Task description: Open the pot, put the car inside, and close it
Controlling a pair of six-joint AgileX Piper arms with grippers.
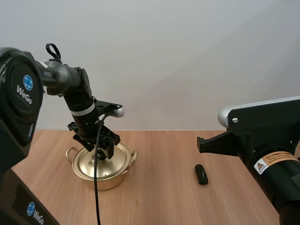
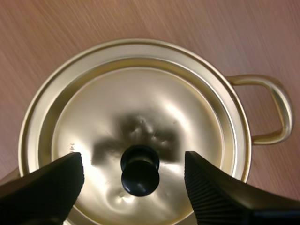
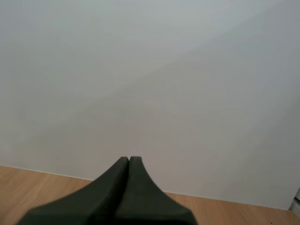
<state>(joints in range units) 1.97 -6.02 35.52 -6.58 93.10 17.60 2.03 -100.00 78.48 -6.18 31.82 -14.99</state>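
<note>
Pot point(image 1: 108, 181) stands toward the left edge of the counter point(image 1: 159, 201), its lid point(image 2: 140, 105) on. The left claw point(image 2: 134, 164) hangs wide over it, fingers either side of the black knob point(image 2: 139, 171) without touching. The dark car point(image 1: 201, 174) lies well apart toward the right edge. The right claw point(image 3: 129, 161) is closed on nothing.
</note>
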